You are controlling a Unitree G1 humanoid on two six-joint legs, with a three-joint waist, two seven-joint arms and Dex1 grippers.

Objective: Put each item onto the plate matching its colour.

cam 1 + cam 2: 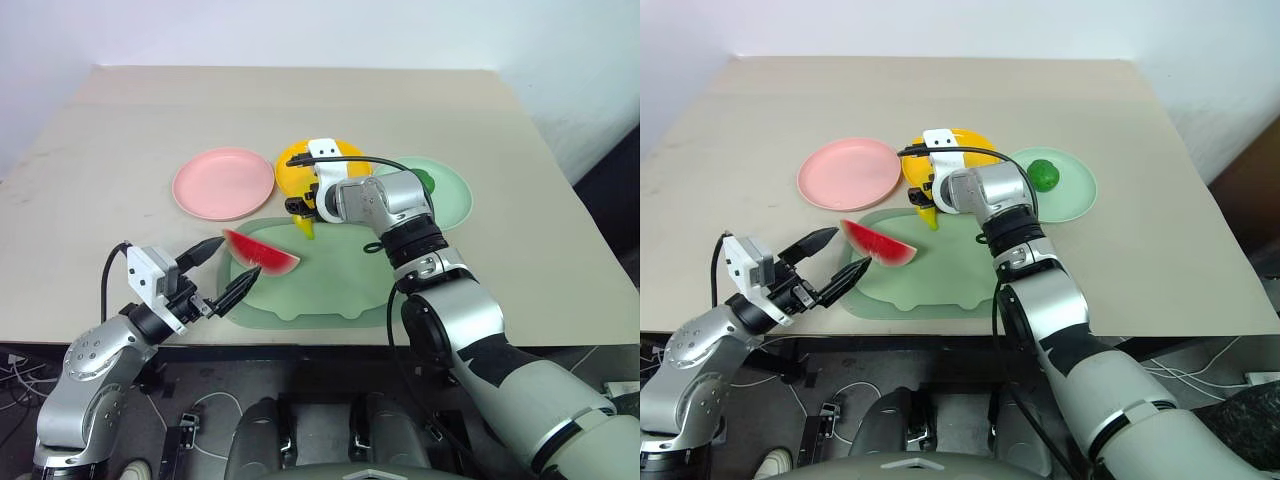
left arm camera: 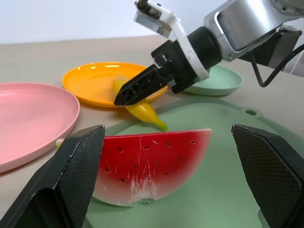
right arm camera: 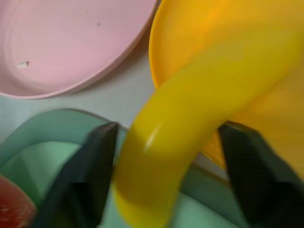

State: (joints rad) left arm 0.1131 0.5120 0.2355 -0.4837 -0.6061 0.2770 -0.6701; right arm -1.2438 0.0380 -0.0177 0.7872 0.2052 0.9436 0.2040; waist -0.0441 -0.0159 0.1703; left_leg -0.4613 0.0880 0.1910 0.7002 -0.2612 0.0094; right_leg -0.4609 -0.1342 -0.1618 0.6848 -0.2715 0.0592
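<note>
Head stereo pair looking down – wrist cameras close, both showing banana point(image 2: 142, 111)

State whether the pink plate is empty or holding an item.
Empty: the pink plate shows only bare surface, while the watermelon wedge lies on the green tray.

You see a red watermelon wedge point(image 2: 152, 166) with dark seeds, a yellow banana point(image 3: 190, 128), pink point(image 1: 223, 183), yellow point(image 2: 95, 83) and maybe mint-green plates point(image 1: 1075, 195).
</note>
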